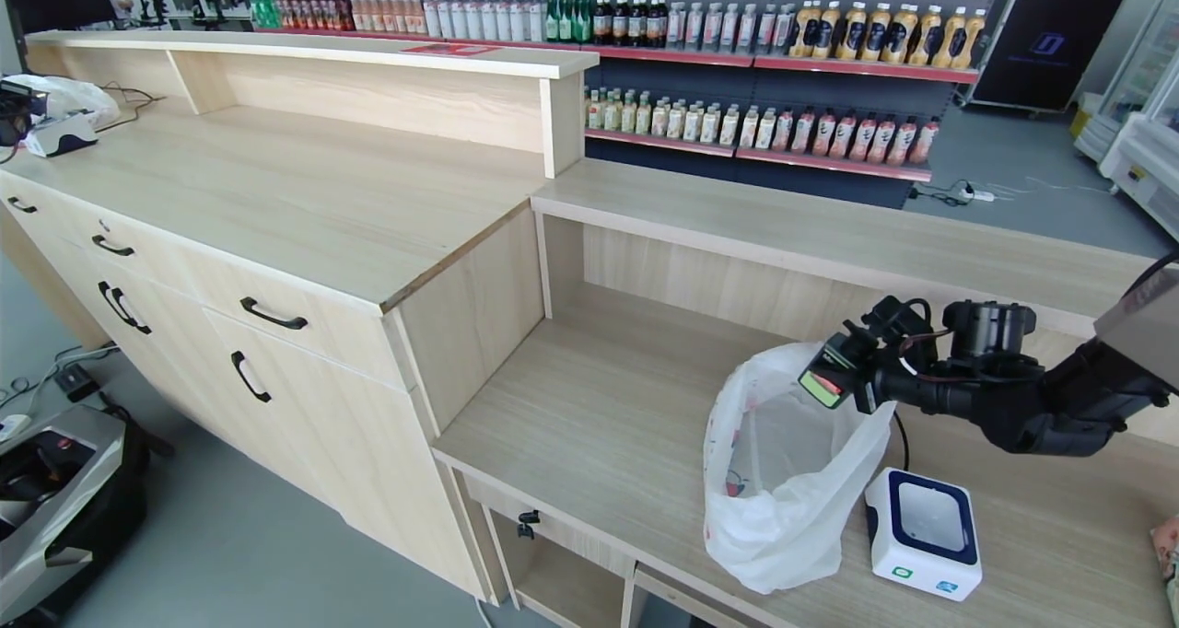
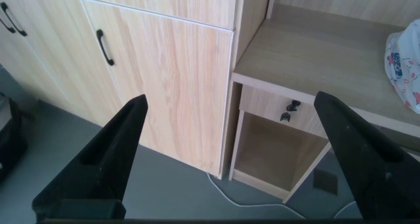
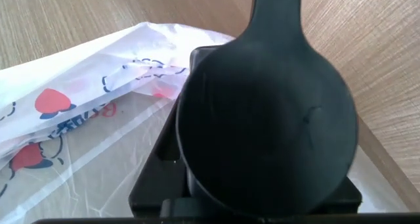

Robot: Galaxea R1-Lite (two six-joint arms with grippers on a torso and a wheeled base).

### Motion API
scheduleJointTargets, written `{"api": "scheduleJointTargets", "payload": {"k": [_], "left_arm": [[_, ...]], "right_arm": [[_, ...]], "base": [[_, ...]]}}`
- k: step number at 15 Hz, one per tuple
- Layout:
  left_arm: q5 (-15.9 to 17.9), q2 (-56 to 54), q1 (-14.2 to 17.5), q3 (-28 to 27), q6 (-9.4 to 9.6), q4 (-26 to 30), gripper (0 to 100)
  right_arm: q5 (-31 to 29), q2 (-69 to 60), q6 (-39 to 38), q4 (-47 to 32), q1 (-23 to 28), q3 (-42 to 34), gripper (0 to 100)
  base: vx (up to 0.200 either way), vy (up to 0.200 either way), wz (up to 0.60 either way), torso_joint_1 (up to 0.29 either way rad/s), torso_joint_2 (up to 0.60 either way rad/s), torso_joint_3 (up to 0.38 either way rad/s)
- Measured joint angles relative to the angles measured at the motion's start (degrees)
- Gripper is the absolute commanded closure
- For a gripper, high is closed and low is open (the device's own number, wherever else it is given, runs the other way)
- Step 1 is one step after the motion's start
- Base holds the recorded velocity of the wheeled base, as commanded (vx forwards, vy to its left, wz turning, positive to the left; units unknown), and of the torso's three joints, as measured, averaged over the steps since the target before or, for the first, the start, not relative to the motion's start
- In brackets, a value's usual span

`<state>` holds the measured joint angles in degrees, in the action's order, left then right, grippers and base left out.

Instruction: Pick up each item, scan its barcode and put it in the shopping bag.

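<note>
A white plastic shopping bag [image 1: 783, 481] stands open on the low wooden counter [image 1: 599, 416], with a white and blue barcode scanner [image 1: 924, 531] right beside it. My right gripper [image 1: 852, 375] hangs just above the bag's mouth, shut on a small dark item with a green and red label [image 1: 822, 381]. In the right wrist view this black rounded item [image 3: 262, 119] hangs over the bag [image 3: 79, 119]. My left gripper [image 2: 230, 165] is open and holds nothing, high up in front of the cabinet doors; the bag [image 2: 403, 60] shows far off.
A pinkish package [image 1: 1168, 554] lies at the counter's right edge. A taller counter with drawers [image 1: 276, 204] rises to the left of the low one, and a raised ledge [image 1: 829, 232] runs behind it. A keyed drawer [image 2: 289, 111] sits under the low counter.
</note>
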<state>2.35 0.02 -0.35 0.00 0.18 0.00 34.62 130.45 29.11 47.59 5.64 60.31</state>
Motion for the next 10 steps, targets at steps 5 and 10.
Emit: {"api": "scheduleJointTargets", "payload": {"k": [5,10], "left_arm": [[0.0,0.0,0.0,0.0,0.00,0.0,0],[0.0,0.0,0.0,0.0,0.00,0.0,0]], "right_arm": [[1.2,-0.4,4.3,-2.8,0.1,-1.4,100],[1.6,0.8,6.9,-2.8,1.2,-0.7,100]], "base": [[0.000,0.000,0.00,0.000,0.00,0.000],[0.000,0.000,0.00,0.000,0.00,0.000]]}}
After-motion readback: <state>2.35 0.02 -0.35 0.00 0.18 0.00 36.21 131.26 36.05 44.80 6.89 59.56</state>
